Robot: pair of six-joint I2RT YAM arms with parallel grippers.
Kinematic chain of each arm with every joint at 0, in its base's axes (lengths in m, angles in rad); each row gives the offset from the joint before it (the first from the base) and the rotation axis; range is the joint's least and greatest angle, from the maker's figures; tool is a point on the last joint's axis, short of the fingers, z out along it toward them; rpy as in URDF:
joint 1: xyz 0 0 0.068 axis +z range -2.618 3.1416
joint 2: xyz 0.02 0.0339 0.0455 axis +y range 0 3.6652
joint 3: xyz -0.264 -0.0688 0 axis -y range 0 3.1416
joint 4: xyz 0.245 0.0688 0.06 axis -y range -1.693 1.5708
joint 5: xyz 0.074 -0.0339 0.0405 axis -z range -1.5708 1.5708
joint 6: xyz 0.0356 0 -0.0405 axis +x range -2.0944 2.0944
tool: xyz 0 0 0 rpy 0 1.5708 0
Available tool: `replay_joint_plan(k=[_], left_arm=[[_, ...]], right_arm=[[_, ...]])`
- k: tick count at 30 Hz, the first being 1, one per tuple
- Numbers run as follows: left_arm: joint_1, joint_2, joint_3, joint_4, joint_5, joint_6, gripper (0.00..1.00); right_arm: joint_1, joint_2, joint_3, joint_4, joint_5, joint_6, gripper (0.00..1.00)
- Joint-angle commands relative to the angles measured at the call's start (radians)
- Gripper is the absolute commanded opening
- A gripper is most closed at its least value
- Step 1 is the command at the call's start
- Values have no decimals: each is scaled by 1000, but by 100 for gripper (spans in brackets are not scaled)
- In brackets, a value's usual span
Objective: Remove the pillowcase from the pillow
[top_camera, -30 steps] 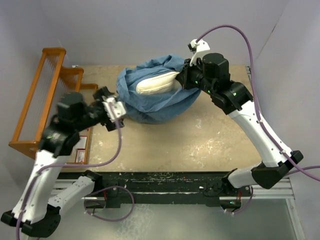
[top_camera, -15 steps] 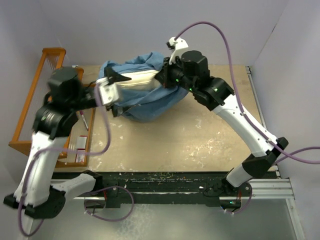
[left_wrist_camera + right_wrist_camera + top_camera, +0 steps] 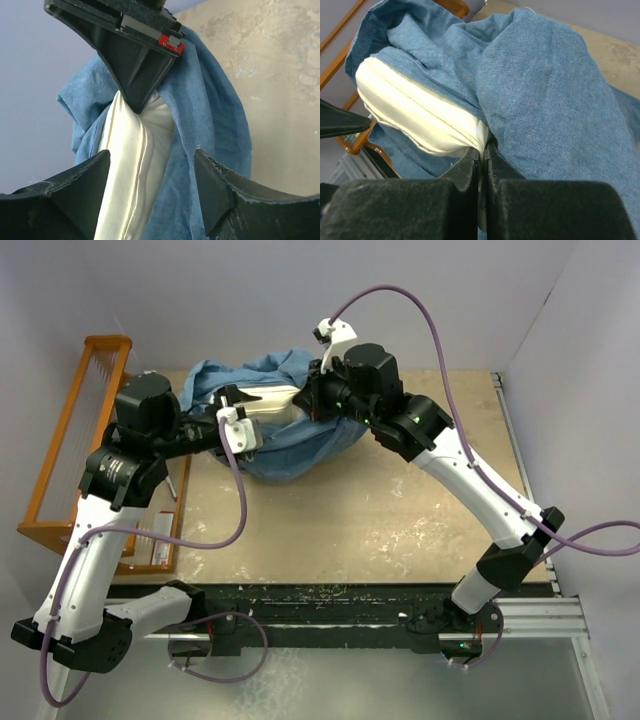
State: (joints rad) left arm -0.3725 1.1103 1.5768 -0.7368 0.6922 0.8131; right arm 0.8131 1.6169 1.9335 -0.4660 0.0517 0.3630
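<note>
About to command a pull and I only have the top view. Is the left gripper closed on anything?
Observer: No. The left gripper is open, fingers astride the pillow, not clamped.
Operator: Right one?
Observer: The right gripper is shut, pinching the pillow's corner at the pillowcase edge.
Operator: Pillow exposed much?
Observer: Right wrist view shows one long side bare; blue cloth wraps over and under the rest.

Robot lab cell — blank grey walls (image 3: 250, 290), scuffed table (image 3: 400, 530), metal mounting rail (image 3: 545, 612).
</note>
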Motion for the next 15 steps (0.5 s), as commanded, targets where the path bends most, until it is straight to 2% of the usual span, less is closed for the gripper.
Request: replay_joint_plan(k=[1, 4, 12, 15], left_arm=[[3, -7, -32, 26, -40, 121, 69], [2, -3, -34, 51, -62, 116, 65], [3, 28, -29, 57, -105, 140, 68], [2, 50, -12, -21, -102, 171, 69]], right_arm=[[25, -39, 71, 136, -54, 18, 0], [36, -45, 62, 137, -59, 12, 0], [72, -53, 46, 134, -61, -2, 0], [75, -61, 41, 138, -58, 0, 0]])
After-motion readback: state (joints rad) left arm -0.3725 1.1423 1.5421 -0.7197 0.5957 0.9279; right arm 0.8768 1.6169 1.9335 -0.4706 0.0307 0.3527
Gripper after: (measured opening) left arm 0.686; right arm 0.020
